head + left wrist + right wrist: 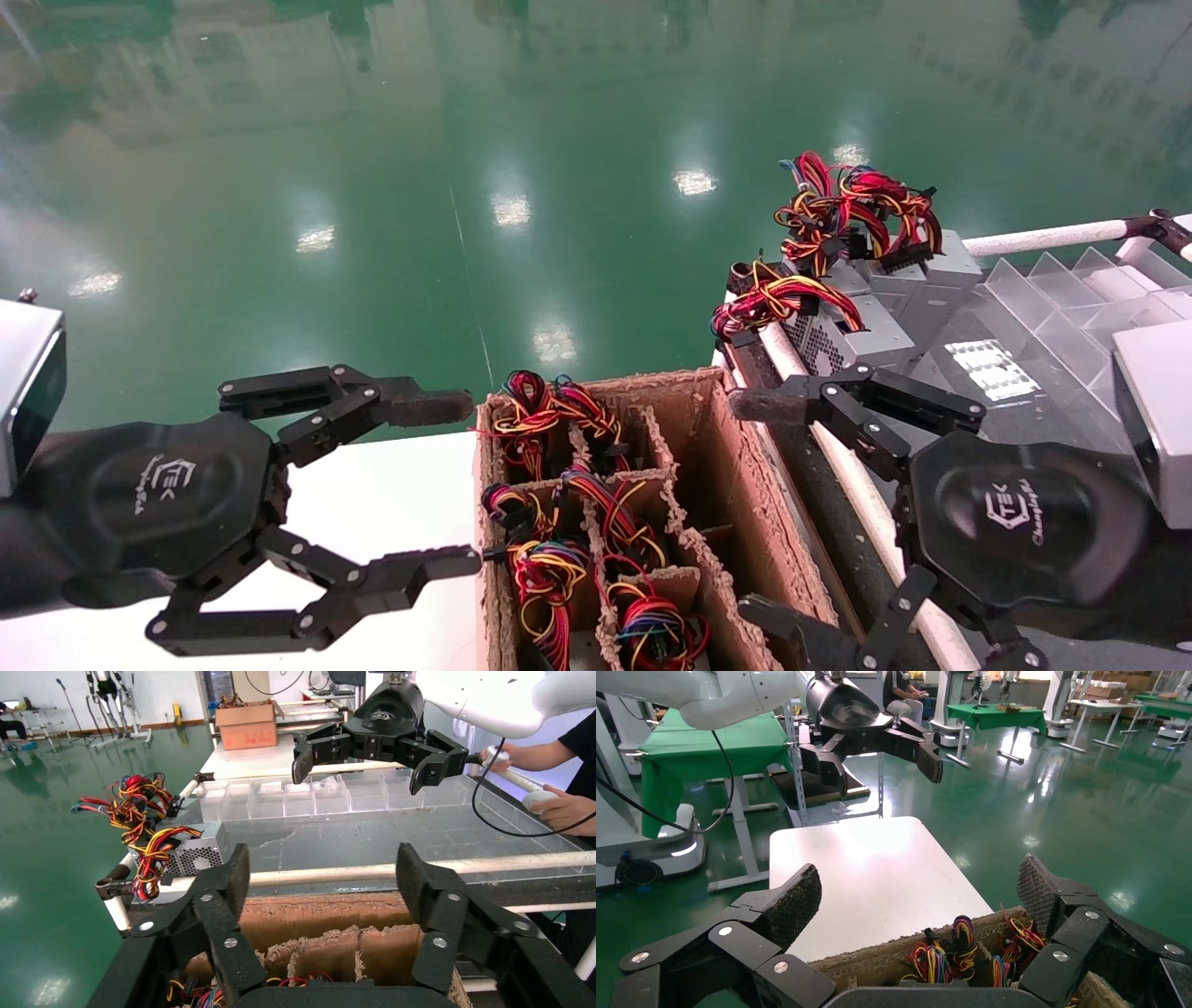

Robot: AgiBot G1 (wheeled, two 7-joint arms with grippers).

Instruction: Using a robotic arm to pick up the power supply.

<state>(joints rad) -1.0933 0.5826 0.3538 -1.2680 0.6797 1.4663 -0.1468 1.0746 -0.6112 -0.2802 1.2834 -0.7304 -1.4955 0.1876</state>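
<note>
A grey power supply [843, 340] with a perforated face and a red-yellow wire bundle lies at the near corner of the right-hand bench, also seen in the left wrist view [200, 855]. My right gripper [759, 508] hovers open just in front of it, above the right wall of a cardboard box [736, 485]. My left gripper [447, 485] hangs open over the box's left edge, with nothing between its fingers. Each wrist view shows its own gripper open over the box [323, 881] [919, 892] and the other one farther off.
The divided cardboard box holds several coloured wire bundles [549, 559]. A second grey box with wires [917, 270] sits behind the first. Clear plastic dividers [1052, 298] cover part of the bench. A white table [391, 494] is to the left. A person's hands [548, 804] rest at the bench's right side in the left wrist view.
</note>
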